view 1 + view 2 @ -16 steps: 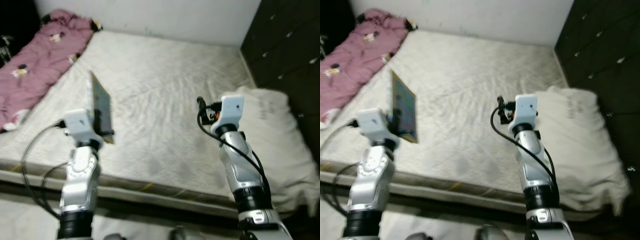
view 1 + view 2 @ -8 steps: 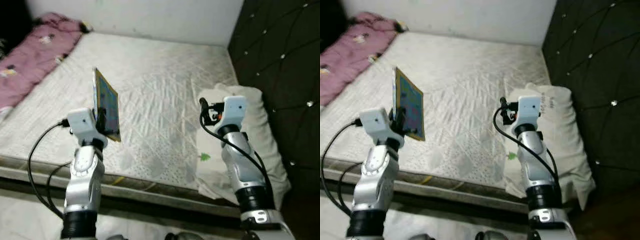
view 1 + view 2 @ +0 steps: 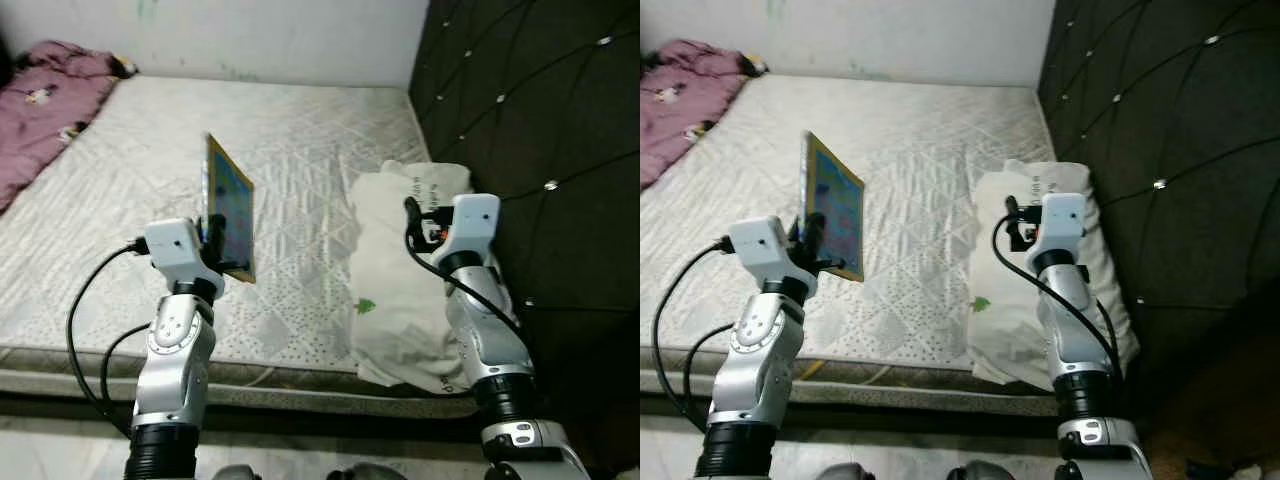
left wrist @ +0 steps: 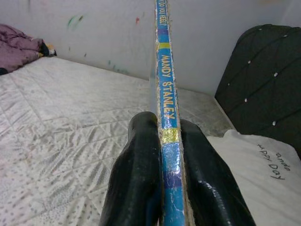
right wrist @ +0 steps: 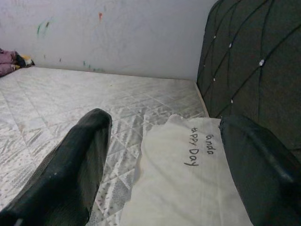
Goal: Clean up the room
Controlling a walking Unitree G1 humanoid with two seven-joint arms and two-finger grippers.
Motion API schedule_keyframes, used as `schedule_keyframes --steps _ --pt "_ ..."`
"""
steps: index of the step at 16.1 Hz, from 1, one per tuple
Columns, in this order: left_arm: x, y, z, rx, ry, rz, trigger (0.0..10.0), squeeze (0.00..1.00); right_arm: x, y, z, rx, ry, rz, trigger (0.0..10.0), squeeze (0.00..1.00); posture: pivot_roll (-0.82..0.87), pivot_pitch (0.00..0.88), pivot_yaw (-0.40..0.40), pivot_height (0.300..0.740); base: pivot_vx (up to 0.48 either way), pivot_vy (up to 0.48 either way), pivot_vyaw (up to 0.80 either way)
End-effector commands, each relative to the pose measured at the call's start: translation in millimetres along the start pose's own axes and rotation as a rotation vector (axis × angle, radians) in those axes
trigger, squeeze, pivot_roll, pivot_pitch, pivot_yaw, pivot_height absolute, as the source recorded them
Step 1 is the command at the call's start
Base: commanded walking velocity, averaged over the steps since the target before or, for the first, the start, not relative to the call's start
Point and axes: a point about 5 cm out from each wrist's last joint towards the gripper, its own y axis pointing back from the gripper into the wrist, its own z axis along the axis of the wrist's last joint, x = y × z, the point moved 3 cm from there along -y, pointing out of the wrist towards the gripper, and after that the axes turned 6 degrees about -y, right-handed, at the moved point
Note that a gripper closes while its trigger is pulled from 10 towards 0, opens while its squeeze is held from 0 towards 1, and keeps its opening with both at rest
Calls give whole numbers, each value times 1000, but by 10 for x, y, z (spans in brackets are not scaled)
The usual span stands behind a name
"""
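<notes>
The robot stands at the near edge of a bed (image 3: 300, 180), carrying a thin book (image 3: 229, 208) that it has picked up as part of tidying; the step in hand looks like the carry, with the book not yet put anywhere. The left gripper (image 4: 162, 155) is clamped on the book's lower spine, one black finger on each side, and holds it upright on edge above the near left part of the mattress, clear of the surface. The right gripper (image 5: 164, 188) is empty, its fingers spread wide, raised over a white pillow (image 3: 405, 270) that lies at the right end of the bed against a dark tufted headboard (image 3: 530, 120). The next move probably calls for finding a proper place for the book, such as a shelf or table, which these views do not offer; the robot would have to turn or walk while keeping the grip firm, since a thin book pinched near one end could swing or slip. The mattress is bare, pale and quilted, with a pink blanket (image 3: 45, 110) bunched at its far left corner. A white wall (image 3: 250, 35) with a few paint marks runs behind the bed.
</notes>
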Motion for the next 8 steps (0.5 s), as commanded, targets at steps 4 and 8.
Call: schedule_keyframes --steps 4,8 --pt "17 -17 153 -64 -10 -1 10000 0 44 -43 68 -22 5 20 10000 0 -16 0 -19 740 329 0 0" --pt "23 -16 149 -63 -1 7 10000 0 39 -46 64 -21 9 19 10000 0 -16 0 -20 740 322 0 0"
